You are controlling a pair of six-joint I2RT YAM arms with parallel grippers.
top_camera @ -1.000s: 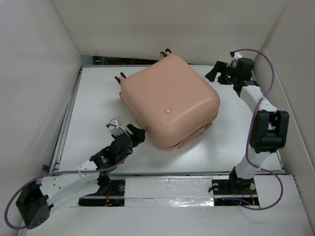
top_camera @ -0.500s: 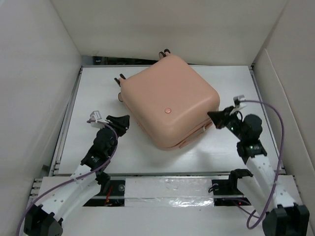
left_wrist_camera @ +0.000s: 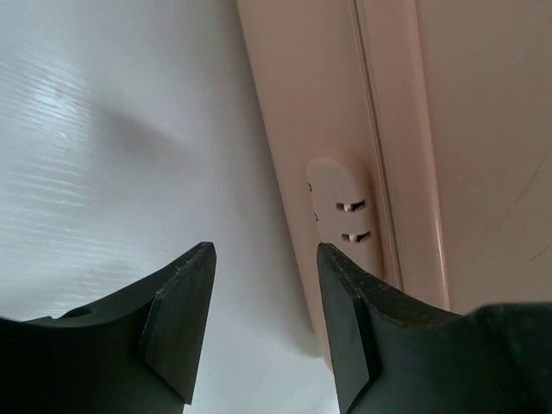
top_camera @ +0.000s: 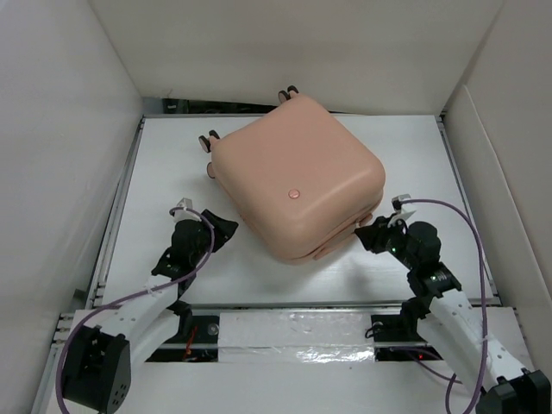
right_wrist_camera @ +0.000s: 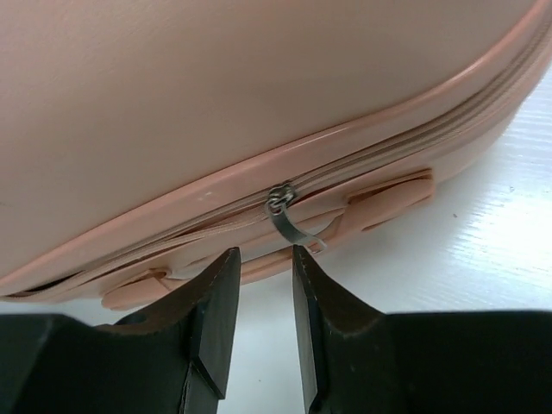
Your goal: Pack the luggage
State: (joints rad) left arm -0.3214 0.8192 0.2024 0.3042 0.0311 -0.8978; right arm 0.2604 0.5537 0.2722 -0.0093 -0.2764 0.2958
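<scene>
White bench (top_camera: 414,155), white walls all round. Top view: closed luggage (top_camera: 297,185) lies flat mid-bench, left claw (top_camera: 226,226) by its near-left side, right claw (top_camera: 366,235) at its near-right corner. Left wrist: claw spread, empty, right beside the luggage. Right wrist: claw slightly apart, zipper pull (right_wrist_camera: 289,222) just past the tips, not pinched.

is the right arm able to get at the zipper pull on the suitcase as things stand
Probably yes: the right gripper faces the zipper pull on the suitcase, jaws apart, with nothing between them.
</scene>
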